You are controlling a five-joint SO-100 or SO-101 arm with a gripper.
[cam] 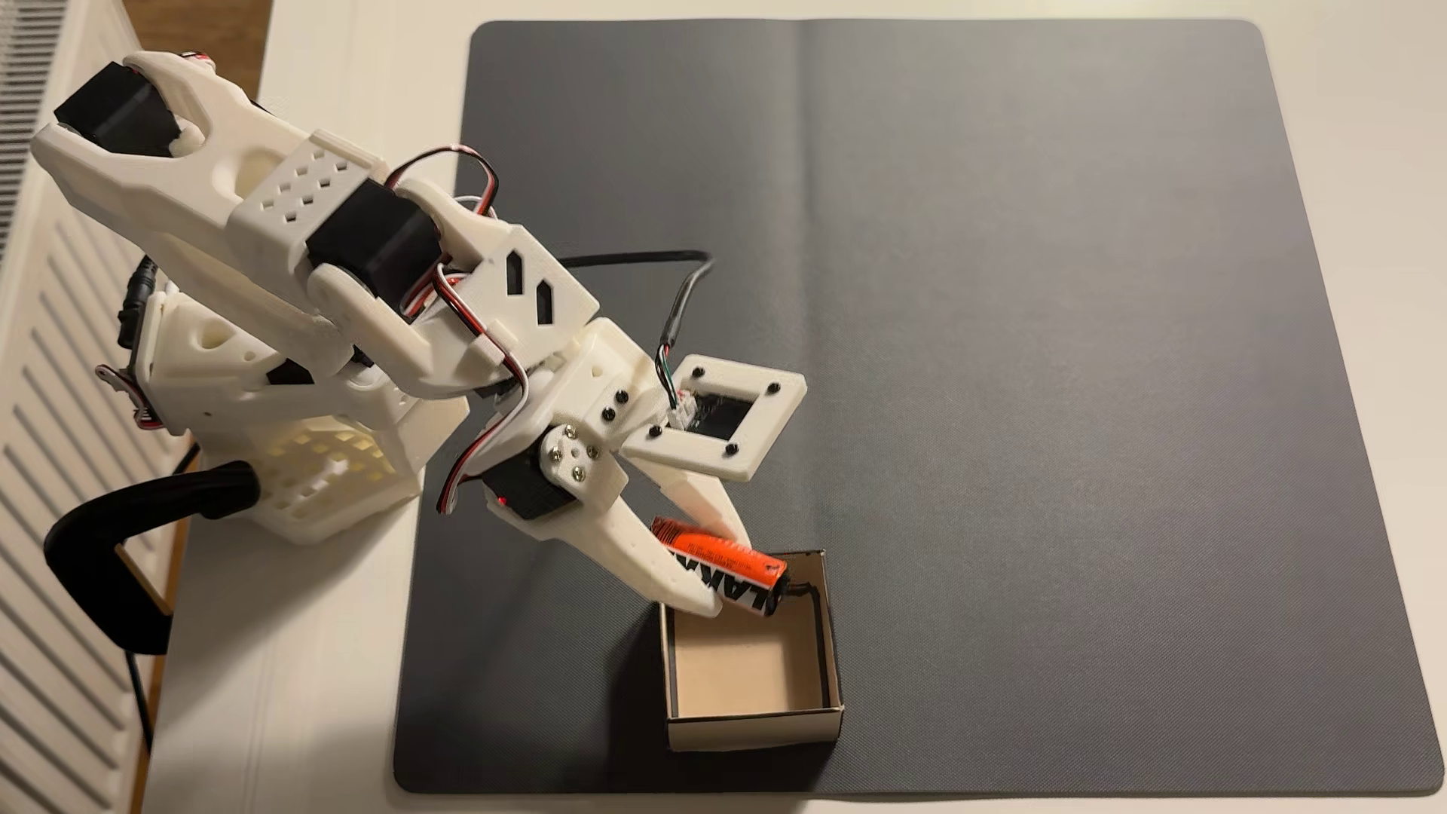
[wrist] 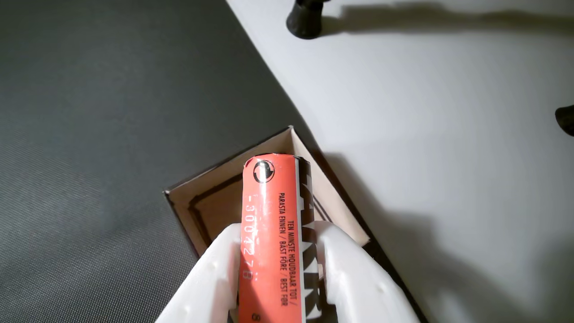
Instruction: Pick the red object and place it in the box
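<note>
The red object (cam: 716,560), an orange-red wrapped cylinder with printed digits and lettering, is clamped between my white fingers. My gripper (cam: 728,575) is shut on it and hangs over the back left corner of the box (cam: 752,724). The cylinder's free end juts over the box's opening. In the wrist view the red object (wrist: 269,233) runs up the middle between both fingers of my gripper (wrist: 278,229), and the box (wrist: 215,206) lies open beneath it, tan inside with a black line round its walls.
The box stands on a dark grey mat (cam: 1018,313) near its front edge. The arm's base (cam: 297,438) and a black clamp (cam: 117,548) sit at the left on the white table (cam: 297,665). Two black feet (wrist: 305,20) stand on the table.
</note>
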